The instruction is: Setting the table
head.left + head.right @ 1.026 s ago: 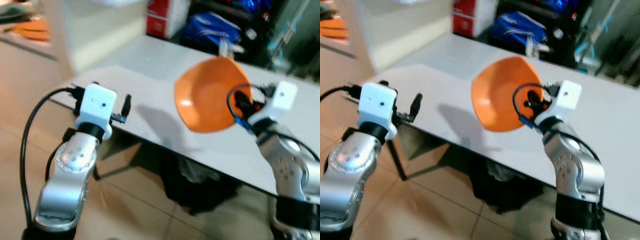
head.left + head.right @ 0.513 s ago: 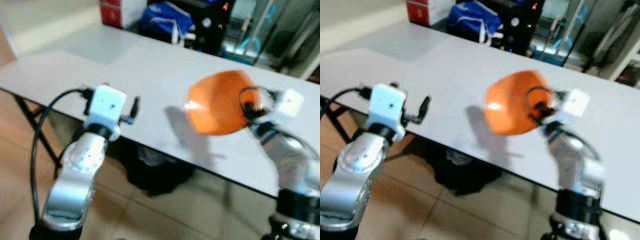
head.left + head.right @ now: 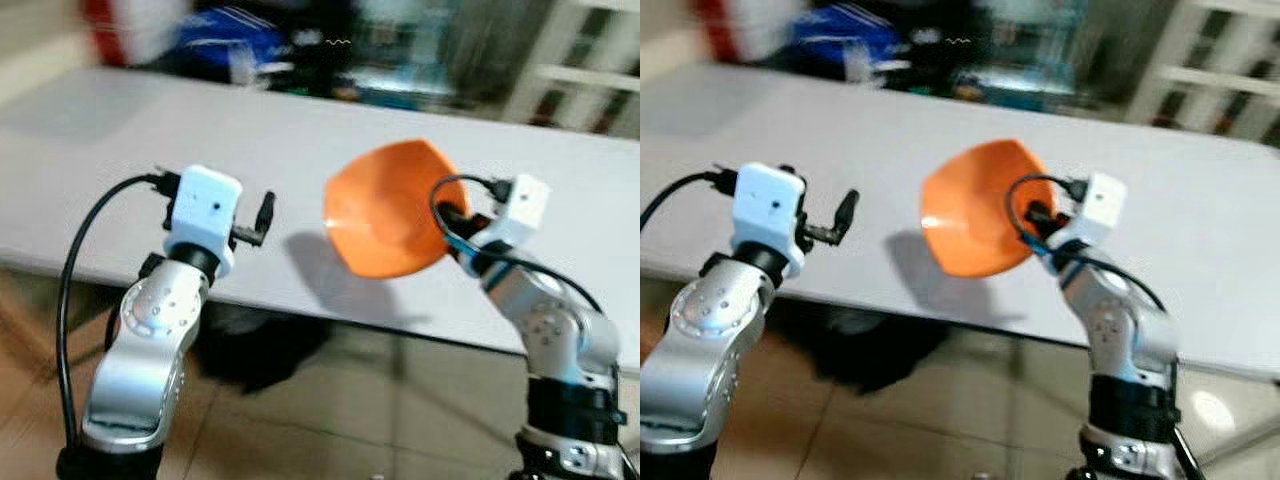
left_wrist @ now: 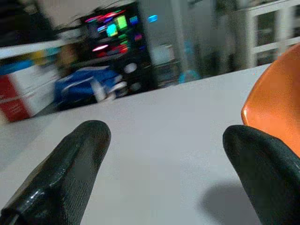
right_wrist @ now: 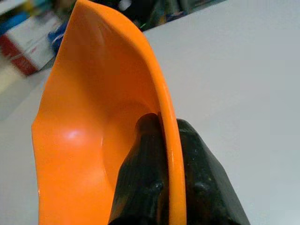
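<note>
Orange bowl (image 3: 385, 222) hangs tilted above the white table (image 3: 150, 140); my right gripper (image 5: 161, 140) pinches only its rim. I fear it slips if I swing. My left gripper (image 4: 168, 159) is wide apart, empty.

Clutter behind the surface and the floor beneath it.

A blue bag (image 4: 86, 83) lies beyond the far edge, beside a red and white box (image 4: 18, 96) and a dark unit with coloured lights (image 4: 115, 35). White shelving (image 3: 1225, 70) stands farther along; a tiled floor (image 3: 330, 420) shows below.
</note>
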Robot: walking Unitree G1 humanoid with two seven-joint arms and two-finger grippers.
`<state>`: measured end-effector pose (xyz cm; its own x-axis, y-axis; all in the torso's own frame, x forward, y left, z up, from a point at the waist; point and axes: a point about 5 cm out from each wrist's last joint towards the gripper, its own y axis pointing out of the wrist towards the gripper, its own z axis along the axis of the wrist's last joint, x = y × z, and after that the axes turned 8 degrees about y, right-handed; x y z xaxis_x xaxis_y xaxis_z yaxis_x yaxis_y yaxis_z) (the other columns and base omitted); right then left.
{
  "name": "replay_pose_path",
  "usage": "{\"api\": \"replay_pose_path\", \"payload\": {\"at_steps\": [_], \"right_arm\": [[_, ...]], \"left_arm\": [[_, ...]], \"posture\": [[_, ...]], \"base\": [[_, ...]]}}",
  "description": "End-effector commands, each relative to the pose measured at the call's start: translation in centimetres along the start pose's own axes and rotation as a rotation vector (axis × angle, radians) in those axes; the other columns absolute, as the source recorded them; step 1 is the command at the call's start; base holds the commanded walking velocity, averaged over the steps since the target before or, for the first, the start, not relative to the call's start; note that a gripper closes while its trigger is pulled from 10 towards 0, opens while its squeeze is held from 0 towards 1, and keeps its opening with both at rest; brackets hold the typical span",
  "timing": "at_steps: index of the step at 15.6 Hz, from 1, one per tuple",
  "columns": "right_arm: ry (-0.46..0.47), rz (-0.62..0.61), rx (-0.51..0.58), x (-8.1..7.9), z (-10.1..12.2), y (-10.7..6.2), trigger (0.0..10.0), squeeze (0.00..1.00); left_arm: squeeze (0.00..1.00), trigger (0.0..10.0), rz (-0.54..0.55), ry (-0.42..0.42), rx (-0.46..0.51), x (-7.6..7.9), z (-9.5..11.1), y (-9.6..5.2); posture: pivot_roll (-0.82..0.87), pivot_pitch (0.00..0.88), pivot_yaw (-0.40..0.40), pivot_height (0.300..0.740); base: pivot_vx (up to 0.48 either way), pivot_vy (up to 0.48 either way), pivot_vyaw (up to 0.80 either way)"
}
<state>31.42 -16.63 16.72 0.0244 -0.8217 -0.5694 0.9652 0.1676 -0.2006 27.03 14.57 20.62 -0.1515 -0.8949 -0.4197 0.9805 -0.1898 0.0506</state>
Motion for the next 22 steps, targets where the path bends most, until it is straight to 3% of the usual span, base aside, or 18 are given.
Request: {"api": "replay_pose_path", "payload": {"at_steps": [1,10,11,12,14,17,19,22], "right_arm": [[-0.005,0.014,0.043,-0.5,1.0,0.4,10.0,0.0],[0.039,0.071,-0.005,-1.2,0.5,1.1,10.0,0.0],[0.053,0.068,-0.002,-1.2,0.5,1.4,10.0,0.0],[0.09,0.072,-0.002,-1.2,0.5,1.9,10.0,0.0],[0.126,0.076,0.001,-1.1,0.6,2.4,10.0,0.0],[0.188,0.045,-0.001,-0.3,1.2,3.5,10.0,0.0],[0.233,-0.02,-0.021,1.3,1.5,3.9,10.0,0.0],[0.339,-0.178,-0.037,3.9,1.2,4.5,10.0,0.0]], "left_arm": [[0.0,10.0,-0.022,-0.004,0.016,0.2,0.4,0.0],[0.0,10.0,-0.02,0.007,0.017,0.0,0.4,-0.1],[0.0,10.0,-0.081,0.079,-0.013,0.5,-0.1,-0.3],[0.0,10.0,-0.132,0.087,-0.017,0.5,-0.7,-0.8],[0.0,10.0,-0.131,0.065,-0.018,-0.1,-0.8,-1.0],[0.0,10.0,-0.214,0.012,0.01,0.4,-0.5,-1.6],[0.0,10.0,-0.329,-0.024,0.017,1.6,-0.4,-2.1],[0.0,10.0,-0.445,0.011,-0.032,2.6,-1.3,-2.8]], "posture": [[-0.02,0.018,-0.05,0.74],[-0.02,0.025,-0.057,0.74],[-0.02,0.025,-0.06,0.74],[-0.01,0.025,-0.063,0.74],[-0.01,0.027,-0.067,0.74],[-0.01,0.028,-0.07,0.74],[-0.01,0.026,-0.069,0.74],[0.0,0.02,-0.061,0.74]], "base": [[0.379,0.0,0.0],[0.275,0.0,0.0],[0.0,0.0,0.0],[0.0,0.0,0.0],[0.0,0.0,0.0],[0.0,0.0,0.0],[0.0,0.0,0.0],[0.0,0.0,0.0]]}}
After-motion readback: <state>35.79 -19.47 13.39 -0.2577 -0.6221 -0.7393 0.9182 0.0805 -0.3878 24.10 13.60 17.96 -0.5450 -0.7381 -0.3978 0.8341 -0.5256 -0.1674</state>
